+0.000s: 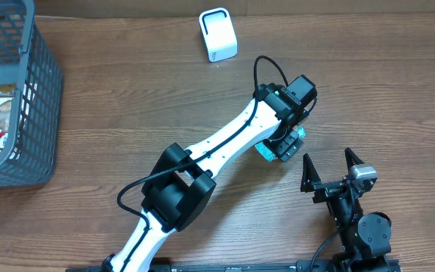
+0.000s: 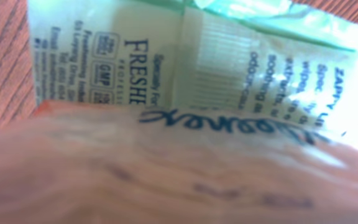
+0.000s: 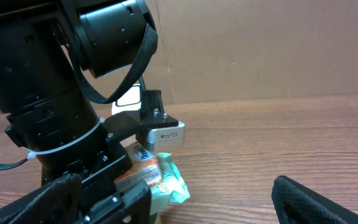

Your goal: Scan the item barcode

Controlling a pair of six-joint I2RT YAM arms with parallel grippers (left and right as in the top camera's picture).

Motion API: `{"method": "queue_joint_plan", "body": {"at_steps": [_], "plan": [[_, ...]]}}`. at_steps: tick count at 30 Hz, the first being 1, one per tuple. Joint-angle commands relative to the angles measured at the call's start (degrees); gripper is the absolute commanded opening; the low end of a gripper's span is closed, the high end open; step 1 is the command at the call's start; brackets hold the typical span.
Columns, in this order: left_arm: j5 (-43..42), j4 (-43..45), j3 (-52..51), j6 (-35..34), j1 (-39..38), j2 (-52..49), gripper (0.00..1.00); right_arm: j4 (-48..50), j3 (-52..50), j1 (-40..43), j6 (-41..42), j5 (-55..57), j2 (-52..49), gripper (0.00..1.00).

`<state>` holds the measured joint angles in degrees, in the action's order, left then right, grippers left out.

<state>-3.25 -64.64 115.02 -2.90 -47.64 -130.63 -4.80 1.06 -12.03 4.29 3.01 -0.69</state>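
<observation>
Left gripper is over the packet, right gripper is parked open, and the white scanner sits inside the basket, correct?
No. The overhead view shows the white scanner standing on the table, well apart from the basket. The left gripper is over the packet and the right gripper is parked open.

The left arm (image 1: 225,140), in the centre of the overhead view, is clad in a white tubular shell, with black joint housings (image 1: 178,187) and a black wrist block (image 1: 291,97). Thin black cables (image 1: 263,66) are looped beside it. The right arm (image 1: 362,230), at lower right, is finished in black, with a small silver block (image 1: 362,174) and two pointed black fingers (image 1: 306,172). In the right wrist view a white zip tie (image 3: 61,146) is seen round a black cylinder, beside a silver block bearing small print (image 3: 160,134).
</observation>
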Motion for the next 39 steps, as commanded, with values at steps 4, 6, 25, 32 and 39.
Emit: {"method": "queue_joint_plan", "body": {"at_steps": [4, 6, 25, 32, 39], "plan": [[-1.3, 0.2, 1.4, -0.3, 0.0, -0.1, 1.00, 0.2, -0.6, 0.2, -0.2, 0.3, 0.5, 1.00], [-1.3, 0.2, 1.5, -0.3, 0.0, 0.2, 1.00, 0.2, -0.6, 0.2, -0.2, 0.3, 0.5, 1.00], [-0.6, -1.1, 4.7, -0.5, 0.1, 3.9, 1.00, 0.2, -0.6, 0.2, -0.2, 0.3, 0.5, 1.00], [-0.9, 0.1, 5.0, -0.5, 0.9, 4.5, 1.00, 0.2, -0.6, 0.2, -0.2, 0.3, 0.5, 1.00], [-0.6, 0.4, 5.7, -0.5, 1.8, 7.5, 1.00, 0.2, -0.6, 0.2, -0.2, 0.3, 0.5, 1.00]]}}
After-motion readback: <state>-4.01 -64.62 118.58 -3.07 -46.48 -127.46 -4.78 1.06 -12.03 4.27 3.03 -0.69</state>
